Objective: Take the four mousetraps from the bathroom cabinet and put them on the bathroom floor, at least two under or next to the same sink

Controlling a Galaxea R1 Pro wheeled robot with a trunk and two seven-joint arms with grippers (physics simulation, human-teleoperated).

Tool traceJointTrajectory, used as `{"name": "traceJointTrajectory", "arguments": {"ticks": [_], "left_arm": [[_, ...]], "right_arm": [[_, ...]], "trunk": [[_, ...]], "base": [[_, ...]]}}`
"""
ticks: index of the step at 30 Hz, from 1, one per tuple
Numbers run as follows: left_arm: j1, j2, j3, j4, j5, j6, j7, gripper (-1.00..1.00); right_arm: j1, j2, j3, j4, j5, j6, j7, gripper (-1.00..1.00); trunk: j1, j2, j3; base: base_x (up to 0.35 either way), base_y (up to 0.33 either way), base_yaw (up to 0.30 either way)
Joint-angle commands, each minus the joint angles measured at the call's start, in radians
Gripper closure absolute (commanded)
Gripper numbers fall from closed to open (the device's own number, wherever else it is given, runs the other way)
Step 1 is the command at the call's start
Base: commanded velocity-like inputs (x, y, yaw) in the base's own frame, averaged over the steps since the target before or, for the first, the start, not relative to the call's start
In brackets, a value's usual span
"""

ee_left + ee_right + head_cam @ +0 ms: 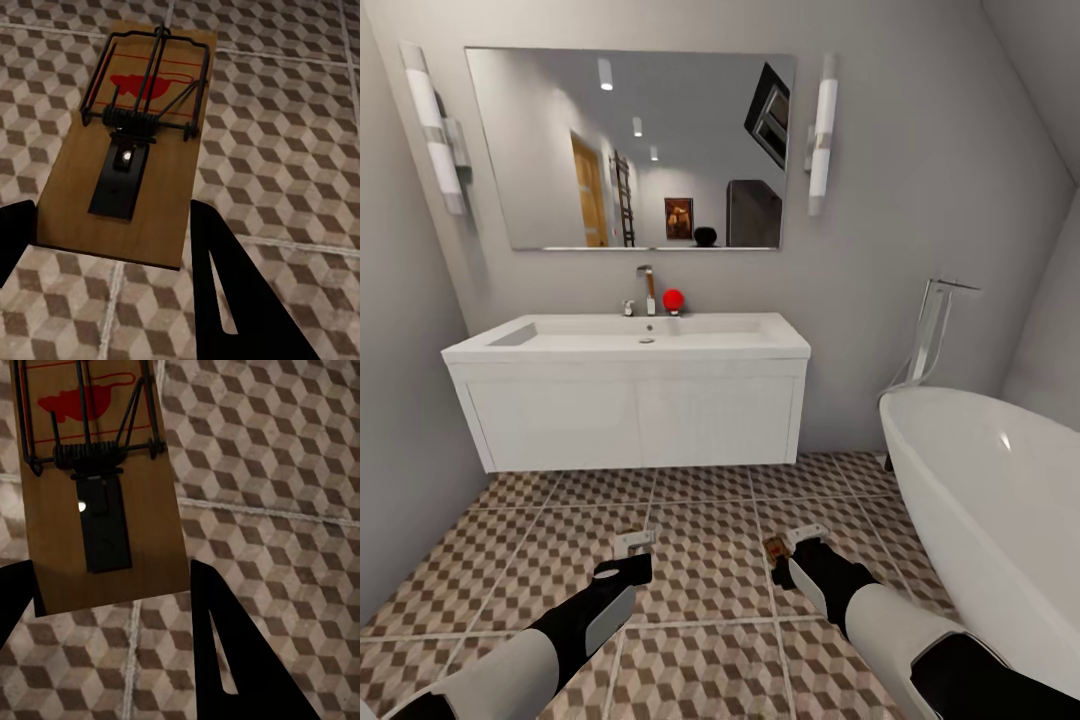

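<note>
While each tool pinches one mousetrap over the bathroom floor (700, 520):
Left tool (628, 560) and right tool (785, 562) nip the mousetraps (124, 157) by their wooden end; light, stiff, probably slippery.

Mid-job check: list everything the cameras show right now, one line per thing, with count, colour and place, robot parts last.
mousetraps: 2, brown wood with dark metal; one in the left gripper, one in the right gripper
bathroom floor: 1, brown-beige cube tiles, below both arms
sink vanity: 1, white, against the far wall
faucet: 1, metallic, behind the basin
red ball: 1, red, beside the faucet
mirror: 1, above the sink
wall lights: 2, white, flanking the mirror
bathtub: 1, white, at right
tub filler: 1, chrome, behind the bathtub
left gripper: black, shut on a trap
right gripper: black, shut on a trap
</note>
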Motion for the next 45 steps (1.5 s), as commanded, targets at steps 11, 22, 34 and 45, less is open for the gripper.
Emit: {"name": "traceJointTrajectory", "arguments": {"ticks": [11,22,34,45], "left_arm": [[-0.001,0.001,-0.007,-0.003,-0.002,0.005,0.009,1.00],[-0.001,0.001,-0.008,-0.003,-0.005,0.005,0.010,1.00],[-0.001,0.003,-0.007,-0.001,-0.008,-0.001,0.007,1.00],[-0.001,0.003,-0.007,-0.001,-0.005,-0.001,0.007,1.00]], "right_arm": [[-0.001,-0.001,0.007,-0.002,-0.014,0.003,-0.007,1.00],[-0.001,-0.001,0.007,-0.010,-0.011,-0.018,-0.008,1.00],[-0.001,0.001,0.007,-0.022,-0.010,-0.116,-0.017,1.00],[-0.001,0.002,0.004,-0.005,-0.013,-0.127,-0.018,1.00]], "trunk": [[0.042,-0.078,-0.036],[0.057,-0.106,-0.048],[0.057,-0.106,-0.048],[0.057,-0.106,-0.048]], "base": [[0.000,0.000,0.000],[0.000,0.000,0.000],[0.169,0.000,0.000],[0.322,0.000,0.000]]}}
